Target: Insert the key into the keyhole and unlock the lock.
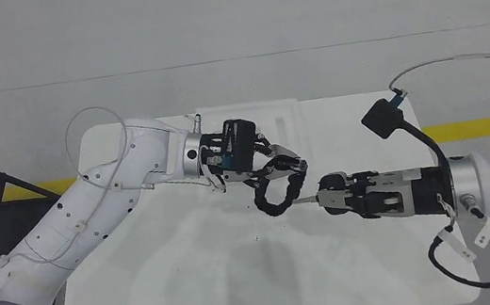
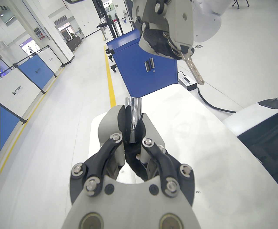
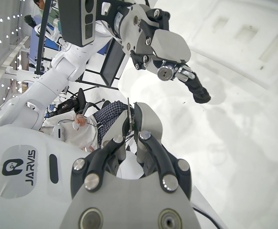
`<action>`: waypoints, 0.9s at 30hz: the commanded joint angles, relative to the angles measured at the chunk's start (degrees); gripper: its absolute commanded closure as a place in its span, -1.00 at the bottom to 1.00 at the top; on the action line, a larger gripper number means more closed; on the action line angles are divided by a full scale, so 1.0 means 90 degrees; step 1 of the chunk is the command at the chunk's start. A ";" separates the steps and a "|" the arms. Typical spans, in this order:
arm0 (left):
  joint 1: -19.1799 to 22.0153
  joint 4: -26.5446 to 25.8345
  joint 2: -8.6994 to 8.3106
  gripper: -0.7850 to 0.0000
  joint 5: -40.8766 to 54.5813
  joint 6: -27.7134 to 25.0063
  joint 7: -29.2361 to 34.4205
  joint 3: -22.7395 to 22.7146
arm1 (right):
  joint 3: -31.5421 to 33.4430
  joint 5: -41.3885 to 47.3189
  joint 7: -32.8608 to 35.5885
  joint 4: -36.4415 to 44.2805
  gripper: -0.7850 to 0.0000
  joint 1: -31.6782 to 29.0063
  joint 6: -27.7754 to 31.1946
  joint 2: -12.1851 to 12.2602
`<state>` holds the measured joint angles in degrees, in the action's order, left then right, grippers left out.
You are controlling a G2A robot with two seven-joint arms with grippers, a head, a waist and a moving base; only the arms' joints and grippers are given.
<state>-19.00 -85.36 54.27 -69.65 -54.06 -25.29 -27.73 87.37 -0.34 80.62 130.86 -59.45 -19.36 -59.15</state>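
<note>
White tabletop (image 1: pixel 199 292) lies beneath the lock (image 2: pixel 133 110), which is held off the surface. Left arm (image 1: pixel 117 186) comes in on one side of the lock. The left jaws are clamped on the lock's chrome barrel, and the black cable (image 3: pixel 197 89) hangs from it in a loop. Right arm (image 1: pixel 422 188) stands on the opposite side of the lock. The right jaws are closed on the bow of the key (image 2: pixel 192 67), with the blade pointing toward the lock. Keyhole (image 3: pixel 164 73) sits in the barrel's end face, turned toward the key. Key tip is near the lock but apart from it and has not entered.

Assessment: both grasps are made and the two pieces face each other. Final alignment, insertion and the unlocking turn are outstanding.
</note>
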 commanded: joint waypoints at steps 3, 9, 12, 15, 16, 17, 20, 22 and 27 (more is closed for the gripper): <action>-0.0185 -0.0085 -0.0006 1.00 0.0110 0.0211 0.0132 -0.0095 | 0.0114 -0.0570 0.0089 0.0191 1.00 0.0145 -0.0193 0.0088; -0.0476 -0.0287 -0.0006 1.00 -0.0082 0.0372 0.0214 -0.0272 | 0.0049 -0.0721 0.0259 0.0270 1.00 0.0405 -0.0221 0.0308; -0.0585 -0.0331 0.0033 1.00 -0.0221 0.0451 0.0184 -0.0292 | 0.0060 -0.0572 0.0064 0.0305 1.00 0.0368 -0.0416 0.0439; -0.0658 -0.0331 0.0095 1.00 -0.0303 0.0529 0.0145 -0.0294 | 0.0040 -0.0502 -0.0030 0.0384 1.00 0.0304 -0.0509 0.0583; -0.0672 -0.0331 0.0119 1.00 -0.0331 0.0562 0.0135 -0.0293 | 0.0013 -0.0512 -0.0038 0.0407 1.00 0.0287 -0.0518 0.0634; -0.0684 -0.0328 0.0144 1.00 -0.0358 0.0590 0.0125 -0.0291 | -0.0014 -0.0524 -0.0053 0.0414 1.00 0.0273 -0.0533 0.0686; -0.0712 -0.0277 0.0217 1.00 -0.0430 0.0711 0.0113 -0.0304 | -0.0060 -0.0537 -0.0092 0.0421 1.00 0.0308 -0.0572 0.0841; -0.0739 -0.0246 0.0259 1.00 -0.0444 0.0786 0.0124 -0.0323 | -0.0054 -0.0499 -0.0111 0.0421 1.00 0.0386 -0.0591 0.0943; -0.0772 -0.0199 0.0340 1.00 -0.0518 0.0709 0.0170 -0.0367 | -0.0087 -0.0494 -0.0110 0.0418 1.00 0.0546 -0.0590 0.1217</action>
<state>-25.88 -87.19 57.20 -74.10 -47.44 -23.86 -30.94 86.79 -4.92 79.73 134.64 -54.74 -24.57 -48.74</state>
